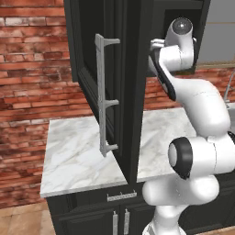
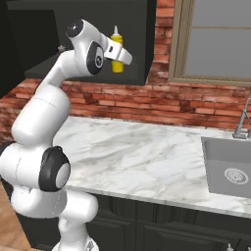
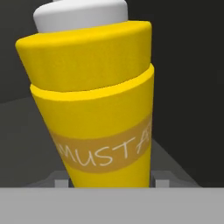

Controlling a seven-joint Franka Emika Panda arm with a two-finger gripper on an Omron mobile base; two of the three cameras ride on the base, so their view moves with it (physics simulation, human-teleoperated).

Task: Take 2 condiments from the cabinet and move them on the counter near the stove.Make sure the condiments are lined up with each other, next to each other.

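Mustard bottle [image 3: 94,105] stands inside the cabinet [image 1: 128,92]; your gripper [image 3: 111,180] has a fingertip at each side of its base, whether gripping you cannot tell

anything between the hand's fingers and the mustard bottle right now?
Nothing. In the hand view the yellow mustard bottle sits right between the fingertips, no gap visible. The right base view shows the hand at the bottle inside the cabinet.

The black cabinet [image 1: 124,69] door stands open over the marble bench [image 1: 78,156], its grey handle [image 1: 102,96] facing out; the white arm [image 1: 193,105] reaches inside.
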